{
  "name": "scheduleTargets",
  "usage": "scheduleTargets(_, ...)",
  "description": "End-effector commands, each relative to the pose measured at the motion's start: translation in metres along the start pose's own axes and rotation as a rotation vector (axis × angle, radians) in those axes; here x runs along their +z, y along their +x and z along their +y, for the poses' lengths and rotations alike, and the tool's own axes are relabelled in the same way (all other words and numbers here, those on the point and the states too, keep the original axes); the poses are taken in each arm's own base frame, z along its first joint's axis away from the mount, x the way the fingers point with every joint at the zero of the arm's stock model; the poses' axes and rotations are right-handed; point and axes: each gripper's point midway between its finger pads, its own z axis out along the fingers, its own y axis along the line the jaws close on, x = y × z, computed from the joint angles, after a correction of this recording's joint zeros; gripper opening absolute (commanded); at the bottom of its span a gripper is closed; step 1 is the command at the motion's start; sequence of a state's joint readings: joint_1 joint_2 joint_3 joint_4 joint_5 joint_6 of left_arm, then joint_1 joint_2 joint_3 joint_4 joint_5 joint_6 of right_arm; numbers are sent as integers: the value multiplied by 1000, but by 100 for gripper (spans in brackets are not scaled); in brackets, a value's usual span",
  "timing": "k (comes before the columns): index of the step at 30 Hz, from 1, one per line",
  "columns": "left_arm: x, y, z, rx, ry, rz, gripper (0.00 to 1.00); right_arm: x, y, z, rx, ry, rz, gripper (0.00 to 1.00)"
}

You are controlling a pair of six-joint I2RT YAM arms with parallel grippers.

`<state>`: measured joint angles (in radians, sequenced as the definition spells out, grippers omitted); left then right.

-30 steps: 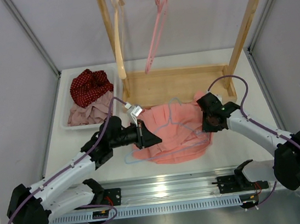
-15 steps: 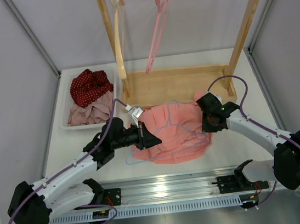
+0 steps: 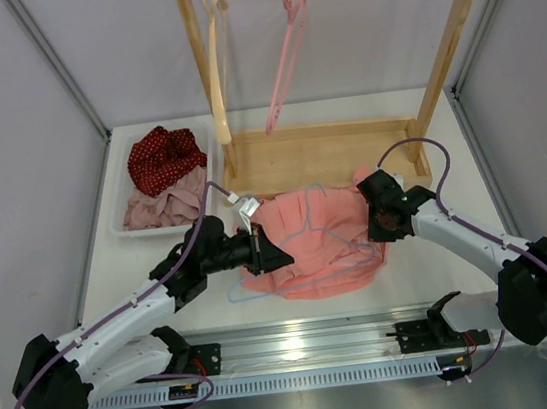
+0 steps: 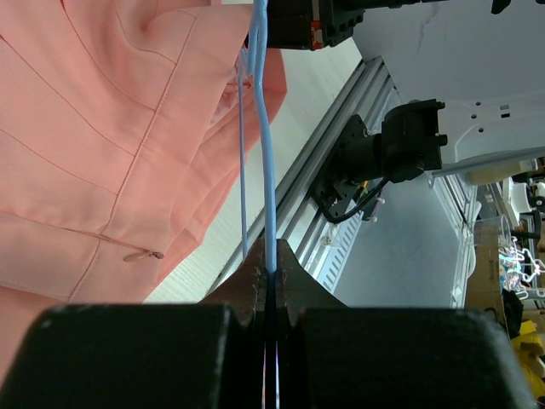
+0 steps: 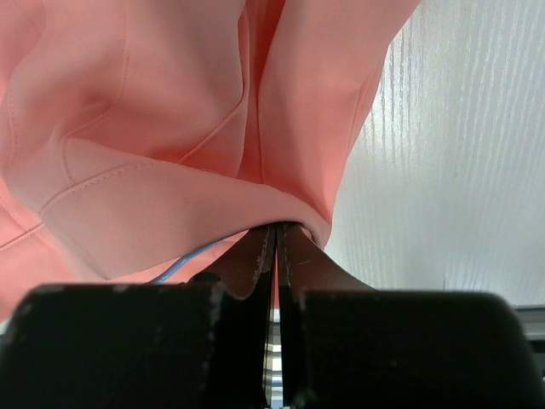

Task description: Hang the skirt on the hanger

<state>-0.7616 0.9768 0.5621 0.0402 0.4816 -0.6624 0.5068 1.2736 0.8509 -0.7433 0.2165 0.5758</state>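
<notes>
Skirt (image 3: 319, 244) is lying fanned out, long axis running left to right between the arms; left gripper (image 4: 269, 277) is clamping the pale blue hanger (image 4: 269, 162) at its left, right gripper (image 5: 277, 234) is pinching the skirt's right edge

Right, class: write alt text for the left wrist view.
The left gripper has its fingers shut on the pale blue hanger, whose wire runs along the edge of the salmon-pink skirt on the white table.
</notes>
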Motion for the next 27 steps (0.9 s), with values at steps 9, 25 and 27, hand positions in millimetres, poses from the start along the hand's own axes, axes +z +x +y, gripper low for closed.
scheduleTargets(9,-4,-14,-21,34,66,-31,0,0,-8,4,10,3,-20,0)
scheduleTargets(25,1,-16,-26,10,98,-32,0,1,-9,5,6,3,-23,0)
scheduleTargets(27,3,-16,-25,4,99,-31,0,1,-8,4,5,5,-20,0)
